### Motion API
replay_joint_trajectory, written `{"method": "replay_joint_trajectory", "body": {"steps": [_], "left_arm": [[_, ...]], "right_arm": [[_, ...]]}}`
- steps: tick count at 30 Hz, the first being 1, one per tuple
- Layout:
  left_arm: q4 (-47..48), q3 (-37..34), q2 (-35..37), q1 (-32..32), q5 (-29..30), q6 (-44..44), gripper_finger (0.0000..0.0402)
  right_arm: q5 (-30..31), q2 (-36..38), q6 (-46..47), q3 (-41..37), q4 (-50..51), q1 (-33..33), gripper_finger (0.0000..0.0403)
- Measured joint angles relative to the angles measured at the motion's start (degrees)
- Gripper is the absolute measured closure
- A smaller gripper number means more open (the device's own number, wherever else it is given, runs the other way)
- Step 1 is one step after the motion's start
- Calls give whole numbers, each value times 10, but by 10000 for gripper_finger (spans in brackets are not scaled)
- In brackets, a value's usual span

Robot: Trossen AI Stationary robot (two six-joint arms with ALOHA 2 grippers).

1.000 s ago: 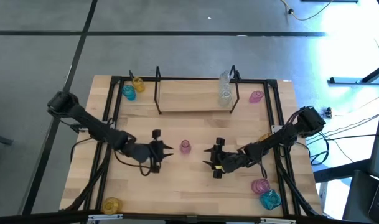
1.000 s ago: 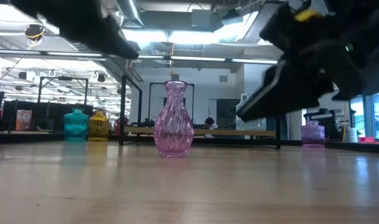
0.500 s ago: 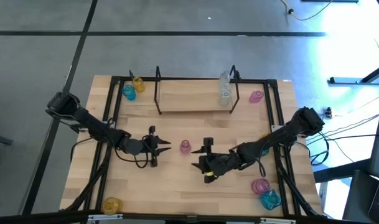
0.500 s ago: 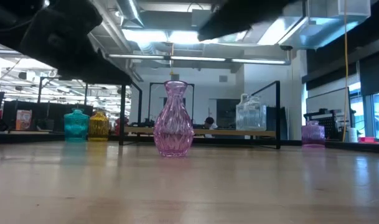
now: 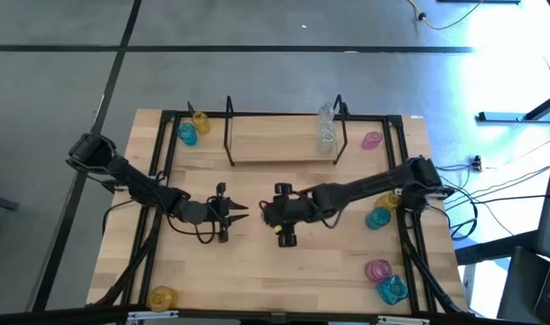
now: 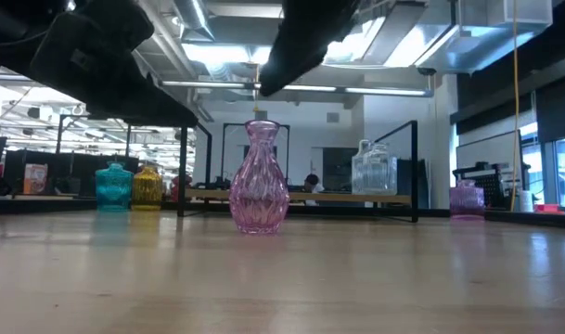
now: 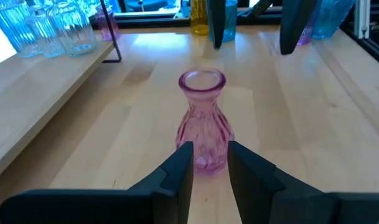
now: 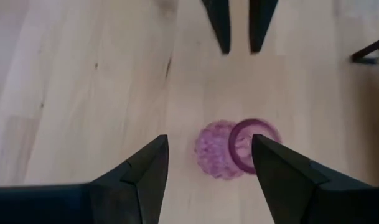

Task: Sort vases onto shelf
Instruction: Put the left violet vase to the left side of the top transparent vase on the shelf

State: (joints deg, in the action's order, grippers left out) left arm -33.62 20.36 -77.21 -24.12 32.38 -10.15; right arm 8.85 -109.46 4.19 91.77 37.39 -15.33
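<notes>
Nearest, along the table's [image 5: 256, 280] front edge, a yellow vase [image 5: 162, 296] sits at seven o'clock, and a pink vase [image 5: 377, 269] and blue vase [image 5: 393, 289] crowd the five o'clock corner; bare wood lies between them. At the centre a pink bud vase [image 5: 268, 213] stands upright on open boards. The left gripper [image 5: 241, 213] points at it from nine o'clock, fingers [image 7: 177, 174] narrowly parted, tips just short of the glass. The right gripper [image 8: 208, 163] hangs over it from the three o'clock side, fingers spread wide, gripping nothing. Farther back, the shelf [image 5: 279, 143] lies at twelve o'clock with a clear vase [image 5: 326, 131] near its right upright. Teal [image 5: 186, 134] and yellow [image 5: 200, 121] vases fill the eleven o'clock corner; another pink one [image 5: 372, 140] stands at one o'clock.
</notes>
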Motion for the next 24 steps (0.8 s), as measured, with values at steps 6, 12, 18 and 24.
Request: {"method": "replay_joint_trajectory", "body": {"steps": [6,12,18,24], "left_arm": [[4,0,0,0,0,-3,309],[5,0,0,0,0,-3,309],[6,0,0,0,-1,-4,309],[8,0,0,0,-1,-4,309]], "right_arm": [[-11,-4,1,0,3,15,187],[-10,-16,-1,0,4,20,187],[-16,-34,-15,0,0,20,187],[-9,-41,-16,0,2,27,195]]}}
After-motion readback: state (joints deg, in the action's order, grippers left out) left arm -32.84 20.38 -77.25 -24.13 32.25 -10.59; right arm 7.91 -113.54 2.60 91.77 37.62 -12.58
